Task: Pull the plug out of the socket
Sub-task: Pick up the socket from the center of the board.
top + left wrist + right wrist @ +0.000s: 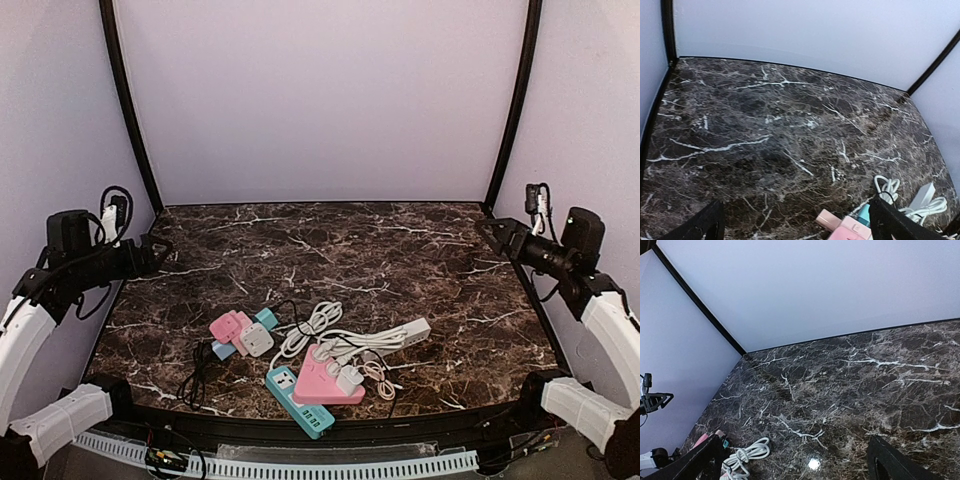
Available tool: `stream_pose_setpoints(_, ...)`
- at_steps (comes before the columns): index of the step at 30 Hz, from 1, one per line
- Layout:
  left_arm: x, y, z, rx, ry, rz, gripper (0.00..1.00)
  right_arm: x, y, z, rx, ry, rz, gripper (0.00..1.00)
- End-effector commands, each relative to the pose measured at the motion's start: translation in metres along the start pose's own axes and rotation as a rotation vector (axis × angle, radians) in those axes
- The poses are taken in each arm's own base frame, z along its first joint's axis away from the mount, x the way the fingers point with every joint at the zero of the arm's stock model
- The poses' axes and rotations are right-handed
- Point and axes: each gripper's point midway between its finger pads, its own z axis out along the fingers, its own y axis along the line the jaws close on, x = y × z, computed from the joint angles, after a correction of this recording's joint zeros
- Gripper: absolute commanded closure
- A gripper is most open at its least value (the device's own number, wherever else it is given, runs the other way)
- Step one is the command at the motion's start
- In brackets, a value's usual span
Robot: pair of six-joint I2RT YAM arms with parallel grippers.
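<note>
A white plug (350, 379) sits in a pink triangular socket (320, 383) near the table's front edge, leaning on a teal power strip (299, 401). To its left, pink plugs (231, 326) (852, 228) and a white plug (257, 340) sit on a light blue strip (266, 318). My left gripper (159, 250) (795, 212) hangs open and empty above the table's left edge, well away from them. At the right edge my right gripper (487, 229) (795, 442) is also raised, open and empty.
A white power strip (403, 334) (923, 195) lies right of centre, its coiled white cable (311, 324) (747, 452) beside it. A black cable (195, 381) lies at the front left. Black frame posts (128, 110) stand at the back corners, before pale walls.
</note>
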Motion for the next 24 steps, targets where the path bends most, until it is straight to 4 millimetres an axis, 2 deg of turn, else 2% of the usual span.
stream_pose_setpoints(1,0.031,-0.025,0.006,0.094,0.101,-0.022,0.0,-0.003,0.029,0.005,-0.139,0.058,0.012,0.01)
stream_pose_setpoints(6,0.081,-0.053,0.022,0.214,0.306,-0.033,0.0,0.002,0.051,0.009,-0.148,0.107,-0.029,0.01)
stream_pose_setpoints(9,0.106,-0.063,0.026,0.253,0.395,-0.027,0.0,0.008,0.062,0.011,-0.172,0.141,-0.018,0.01)
stream_pose_setpoints(13,0.137,-0.085,0.026,0.346,0.511,0.004,0.0,0.023,0.077,0.016,-0.224,0.197,-0.014,0.01)
stream_pose_setpoints(15,0.146,-0.096,0.027,0.376,0.554,0.034,0.0,0.026,0.081,0.019,-0.235,0.222,-0.01,0.01)
stream_pose_setpoints(24,0.178,-0.096,0.053,0.307,0.684,0.13,0.0,0.032,0.109,0.029,-0.321,0.273,-0.029,0.01)
